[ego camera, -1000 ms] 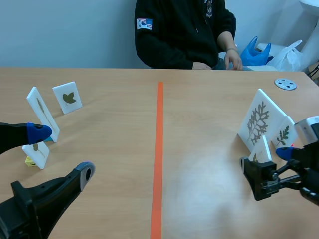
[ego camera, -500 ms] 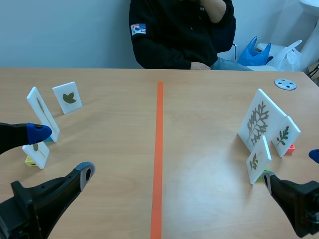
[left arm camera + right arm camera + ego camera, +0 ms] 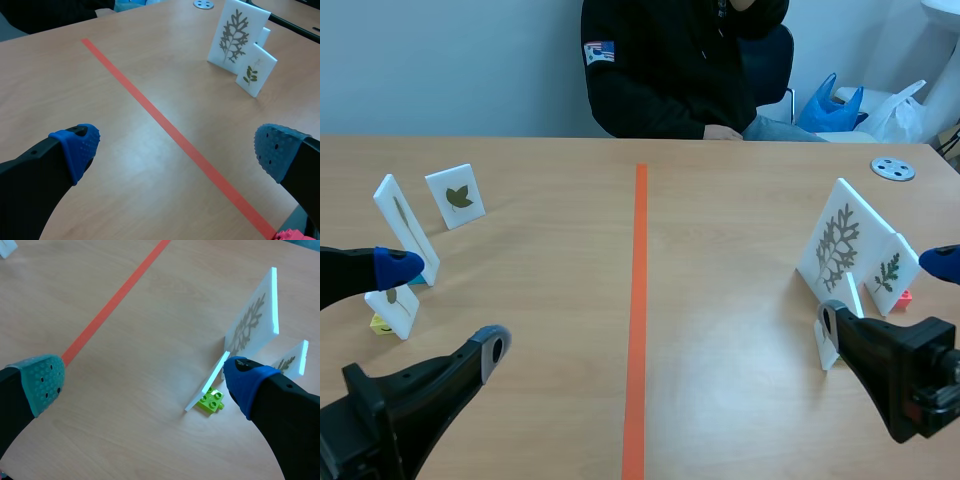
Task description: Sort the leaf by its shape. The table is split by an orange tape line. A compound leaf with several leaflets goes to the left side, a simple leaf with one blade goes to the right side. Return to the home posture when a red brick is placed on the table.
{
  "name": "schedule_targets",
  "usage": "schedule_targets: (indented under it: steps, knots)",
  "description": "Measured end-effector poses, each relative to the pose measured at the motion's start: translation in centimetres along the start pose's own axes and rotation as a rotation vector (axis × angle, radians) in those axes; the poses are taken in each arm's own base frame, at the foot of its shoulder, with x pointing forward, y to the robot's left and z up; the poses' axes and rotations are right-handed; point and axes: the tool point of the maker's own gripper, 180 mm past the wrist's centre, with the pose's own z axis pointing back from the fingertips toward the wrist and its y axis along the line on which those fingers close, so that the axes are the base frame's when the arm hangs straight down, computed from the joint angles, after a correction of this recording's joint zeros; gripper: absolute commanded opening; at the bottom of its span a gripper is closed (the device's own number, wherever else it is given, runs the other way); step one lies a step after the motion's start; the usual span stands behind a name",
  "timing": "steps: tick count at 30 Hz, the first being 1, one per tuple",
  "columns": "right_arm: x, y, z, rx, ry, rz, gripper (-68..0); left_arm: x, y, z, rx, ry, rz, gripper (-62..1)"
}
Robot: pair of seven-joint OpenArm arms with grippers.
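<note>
The leaf cards (image 3: pixel 839 245) are white, the tape line (image 3: pixel 638 300) orange

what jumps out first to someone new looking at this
The orange tape line splits the table down its middle. A big leaf card stands to its right, and a person in black sits at the far edge.
</note>
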Motion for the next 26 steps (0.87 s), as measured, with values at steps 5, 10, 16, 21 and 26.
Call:
schedule_targets:
  steps: [5,10,16,21,26]
  knots:
    - [0.06,-0.02,0.00,0.000,-0.006,-0.001,0.4,0.00,0.00,0.00,0.000,0.000,0.000,1.4]
    - [0.39,-0.02,0.01,0.000,-0.024,-0.001,0.4,0.00,0.00,0.00,0.000,0.000,0.000,1.4]
    - [0.38,-0.03,0.01,0.000,-0.024,-0.001,0.4,0.00,0.00,0.00,0.000,0.000,0.000,1.4]
    - [0.38,-0.03,0.01,0.000,-0.024,-0.001,0.4,0.00,0.00,0.00,0.000,0.000,0.000,1.4]
    - [0.38,-0.03,0.01,0.000,-0.024,-0.001,0.4,0.00,0.00,0.00,0.000,0.000,0.000,1.4]
